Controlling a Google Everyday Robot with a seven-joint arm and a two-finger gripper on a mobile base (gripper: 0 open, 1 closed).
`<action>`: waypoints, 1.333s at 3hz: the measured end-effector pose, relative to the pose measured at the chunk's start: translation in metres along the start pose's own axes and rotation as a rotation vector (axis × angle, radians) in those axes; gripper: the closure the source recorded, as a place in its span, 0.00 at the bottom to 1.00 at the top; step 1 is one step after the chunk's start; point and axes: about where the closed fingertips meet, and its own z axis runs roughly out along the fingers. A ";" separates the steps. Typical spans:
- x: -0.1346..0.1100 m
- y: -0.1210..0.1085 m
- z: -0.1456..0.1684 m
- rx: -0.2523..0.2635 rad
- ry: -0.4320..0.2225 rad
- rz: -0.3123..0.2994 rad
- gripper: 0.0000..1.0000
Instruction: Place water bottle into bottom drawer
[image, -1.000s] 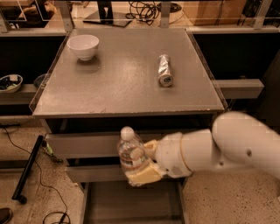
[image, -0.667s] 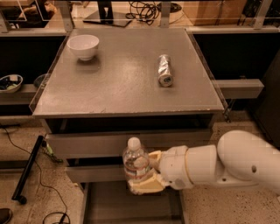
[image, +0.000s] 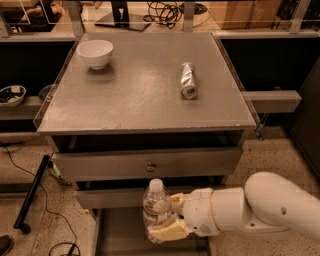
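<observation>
The bench (image: 140, 100) carries a white bowl (image: 95, 52) at its far left and a silver can (image: 188, 80) lying on its side right of centre, the two well apart. Below its front edge sit two drawer fronts, and the bottom drawer (image: 117, 235) stands open beneath them, its grey floor showing left of the arm. The end effector (image: 162, 218) reaches in from the right, over this drawer, pinching the water bottle (image: 155, 202). The bottle is upright and clear, its white cap just below the upper drawer's knob (image: 150, 166).
</observation>
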 end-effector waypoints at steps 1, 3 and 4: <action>0.023 -0.001 0.016 0.019 -0.010 0.033 1.00; 0.055 -0.034 0.047 0.093 -0.097 0.084 1.00; 0.055 -0.034 0.047 0.093 -0.097 0.084 1.00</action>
